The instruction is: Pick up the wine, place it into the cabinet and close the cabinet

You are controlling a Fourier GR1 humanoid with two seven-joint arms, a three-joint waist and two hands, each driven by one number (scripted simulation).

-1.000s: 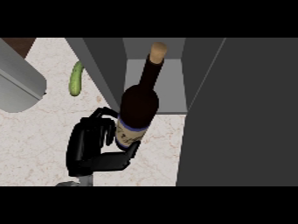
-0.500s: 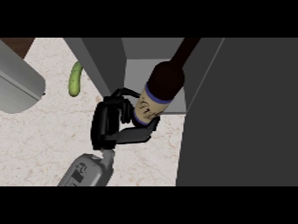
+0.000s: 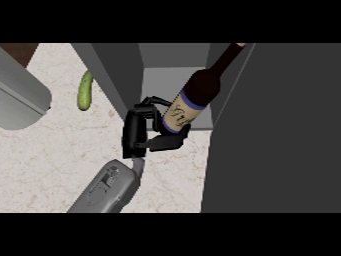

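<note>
The black fingers [image 3: 152, 105] of the right hand [image 3: 134, 132] are curling round the base of the dark glass wine bottle with a cream label and blue band [image 3: 199, 90]. It is leaning at the open grey cabinet [image 3: 117, 75], long axis running lower left to upper right, neck pointing inward. A green cucumber [image 3: 84, 90] is lying on the pale marbled worktop [image 3: 40, 165], well apart.

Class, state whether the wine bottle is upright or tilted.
Tilted: the wine bottle, held by the hand, slants with its neck toward the view's upper right.
</note>
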